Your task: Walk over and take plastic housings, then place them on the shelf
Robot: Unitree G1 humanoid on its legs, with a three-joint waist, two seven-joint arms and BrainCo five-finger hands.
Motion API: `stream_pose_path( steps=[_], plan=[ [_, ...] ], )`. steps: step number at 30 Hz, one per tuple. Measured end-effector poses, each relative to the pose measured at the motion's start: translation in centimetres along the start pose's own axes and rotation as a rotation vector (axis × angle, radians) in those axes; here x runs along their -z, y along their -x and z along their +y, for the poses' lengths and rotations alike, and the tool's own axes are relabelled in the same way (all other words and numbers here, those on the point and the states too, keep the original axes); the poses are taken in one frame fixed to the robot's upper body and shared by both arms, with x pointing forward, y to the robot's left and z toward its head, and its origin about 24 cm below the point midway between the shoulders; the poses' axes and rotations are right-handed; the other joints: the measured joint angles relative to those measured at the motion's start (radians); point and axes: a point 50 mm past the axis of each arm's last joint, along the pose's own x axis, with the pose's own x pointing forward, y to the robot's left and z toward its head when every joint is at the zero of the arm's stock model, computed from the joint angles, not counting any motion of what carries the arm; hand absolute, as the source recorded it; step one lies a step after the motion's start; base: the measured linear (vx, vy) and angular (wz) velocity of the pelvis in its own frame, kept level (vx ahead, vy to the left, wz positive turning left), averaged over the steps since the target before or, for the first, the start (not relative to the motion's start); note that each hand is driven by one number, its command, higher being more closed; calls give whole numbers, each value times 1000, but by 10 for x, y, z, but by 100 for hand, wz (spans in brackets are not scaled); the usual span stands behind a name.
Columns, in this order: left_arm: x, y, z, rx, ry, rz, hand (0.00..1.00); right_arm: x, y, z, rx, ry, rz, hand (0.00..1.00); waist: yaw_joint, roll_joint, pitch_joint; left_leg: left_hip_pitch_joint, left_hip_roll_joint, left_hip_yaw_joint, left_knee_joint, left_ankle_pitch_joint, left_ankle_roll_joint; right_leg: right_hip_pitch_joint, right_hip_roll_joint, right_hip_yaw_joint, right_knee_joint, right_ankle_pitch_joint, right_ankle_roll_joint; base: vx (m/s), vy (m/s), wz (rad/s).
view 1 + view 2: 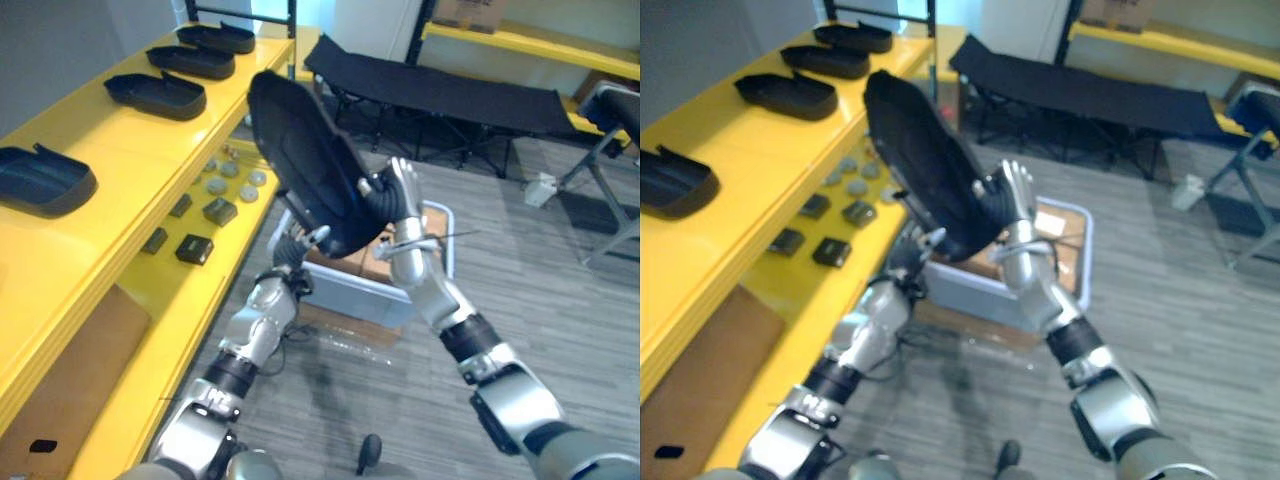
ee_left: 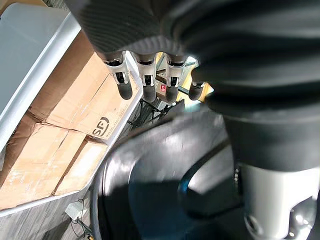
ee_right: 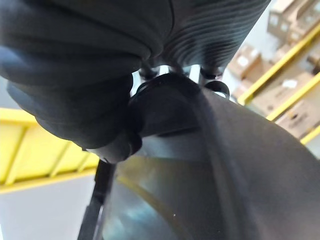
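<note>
Plastic housing (image 1: 305,165), black and shell-shaped, is held up in the air between both hands, tilted with its hollow side toward the robot. The right hand (image 1: 398,205) pinches the housing's lower right rim, thumb on the inner face and fingers over the edge. The left hand (image 1: 300,248) sits under the housing's low end with its fingers (image 2: 146,82) straight and relaxed, curled round nothing, so the shell rests against it.

Just to the robot's left runs the yellow shelf (image 1: 120,150). Four more housings (image 1: 157,94) lie spaced in a row along its top level. On the level below are small grey discs (image 1: 228,180) and dark blocks (image 1: 194,248).

Under the hands a pale bin (image 1: 350,285) stands on the floor (image 1: 520,270) with cardboard boxes (image 2: 65,100) inside. Farther back is a black folding cot (image 1: 440,90).
</note>
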Motion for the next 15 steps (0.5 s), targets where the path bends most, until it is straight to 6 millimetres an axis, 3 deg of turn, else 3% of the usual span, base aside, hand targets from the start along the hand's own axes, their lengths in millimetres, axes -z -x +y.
stream_pose_path(
  steps=[3, 4, 5, 9, 15],
  plan=[
    [4, 1, 2, -9, -2, 14, 0, -3, 3, 6, -19, -29, -8, 100, 0, 0, 0, 0, 0, -1, 0, 0, 0, 0, 0, 0, 0, 0, 0, -9, 13, 0],
    [14, 2, 10, -42, 1, 49, 0, -1, 14, 16, -59, -75, 16, 100, 0, 0, 0, 0, -1, -1, 0, 0, 0, 0, -1, 0, 0, 0, 0, -7, 37, 1],
    [16, 3, 11, -46, 10, 55, 100, 1, 17, 18, -64, -81, 24, 100, -1, 0, 0, 0, -1, -1, 0, 0, 0, 0, -1, 0, 0, 0, 0, -1, 43, 0],
    [17, 4, 13, -51, 17, 55, 100, 4, 23, 21, -71, -103, 49, 100, -2, 0, 0, 0, -1, -1, 0, 0, 0, 0, -1, 0, -1, 0, 0, 0, 0, 0],
    [9, 8, 20, -128, 242, -79, 100, 8, 51, 41, -68, -238, 165, 100, -21, 0, -1, 1, -1, 0, 0, 0, 0, 0, -1, 1, -2, 0, 0, 0, 0, 0]
  ],
)
